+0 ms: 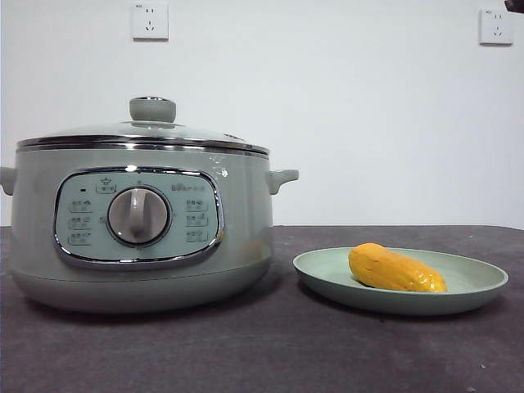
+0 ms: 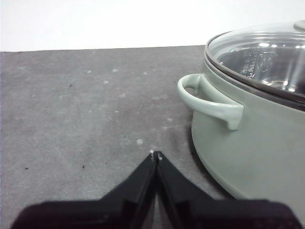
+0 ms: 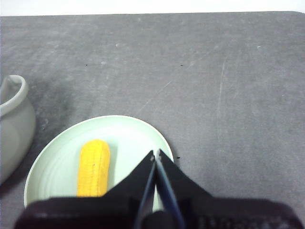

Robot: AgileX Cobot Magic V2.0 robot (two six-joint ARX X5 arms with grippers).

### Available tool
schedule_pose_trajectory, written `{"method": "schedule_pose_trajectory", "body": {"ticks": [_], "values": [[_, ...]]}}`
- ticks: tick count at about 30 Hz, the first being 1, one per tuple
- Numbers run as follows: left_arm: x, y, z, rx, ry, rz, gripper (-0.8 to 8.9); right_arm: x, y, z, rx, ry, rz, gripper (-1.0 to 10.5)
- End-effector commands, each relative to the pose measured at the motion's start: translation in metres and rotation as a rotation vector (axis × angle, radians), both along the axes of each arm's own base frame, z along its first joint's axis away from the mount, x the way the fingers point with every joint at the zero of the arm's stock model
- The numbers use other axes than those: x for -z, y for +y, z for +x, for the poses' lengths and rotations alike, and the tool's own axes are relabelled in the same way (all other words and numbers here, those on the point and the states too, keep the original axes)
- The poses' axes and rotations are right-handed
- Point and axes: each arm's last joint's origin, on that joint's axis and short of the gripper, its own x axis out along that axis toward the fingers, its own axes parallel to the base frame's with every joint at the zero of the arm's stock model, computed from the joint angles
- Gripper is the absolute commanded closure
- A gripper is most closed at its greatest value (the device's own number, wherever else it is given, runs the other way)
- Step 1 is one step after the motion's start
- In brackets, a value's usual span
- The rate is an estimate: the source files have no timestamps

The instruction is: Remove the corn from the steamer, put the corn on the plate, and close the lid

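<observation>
We see the steamer [image 1: 139, 221] with its lid [image 1: 143, 131] seated, so no move looks left to us. The plate [image 1: 401, 282] sits just beside it, holding the corn [image 1: 396, 268], which lies lengthwise away from the right gripper [image 3: 155, 153]. That gripper hangs above the plate's edge, pinched together, empty. The left gripper [image 2: 155, 154], likewise closed and empty, waits beside the steamer's handle [image 2: 209, 100]. Both arms are nearly out of the front view.

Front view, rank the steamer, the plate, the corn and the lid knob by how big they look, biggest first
1. steamer, nearer the camera, which helps.
2. plate.
3. corn.
4. lid knob, the smallest.
</observation>
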Motion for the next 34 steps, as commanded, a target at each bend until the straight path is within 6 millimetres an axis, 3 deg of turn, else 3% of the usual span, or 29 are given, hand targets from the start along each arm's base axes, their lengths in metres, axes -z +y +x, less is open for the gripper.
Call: {"method": "schedule_pose_trajectory", "body": {"ticks": [1,14,18,21,24,28,34], "values": [[0.004,0.0,0.001,-0.007,0.01,-0.005,8.17,0.002,0.0,0.0,0.007,0.002,0.009,9.4],[0.004,0.0,0.001,-0.007,0.01,-0.005,8.17,0.001,-0.003,-0.007,-0.008,0.001,-0.002,9.4],[0.004,0.0,0.001,-0.007,0.01,-0.005,8.17,0.008,-0.009,-0.011,-0.075,-0.007,-0.03,9.4],[0.004,0.0,0.001,-0.008,0.01,-0.005,8.17,0.014,-0.019,-0.019,-0.178,-0.074,0.001,9.4],[0.004,0.0,0.001,-0.008,0.01,-0.005,8.17,0.018,-0.03,-0.028,-0.174,-0.199,0.045,9.4],[0.004,0.0,0.001,-0.008,0.01,-0.005,8.17,0.03,-0.042,-0.033,-0.069,-0.321,0.044,9.4],[0.004,0.0,0.001,-0.008,0.01,-0.005,8.17,0.065,-0.045,-0.032,-0.039,-0.302,0.021,9.4]]}}
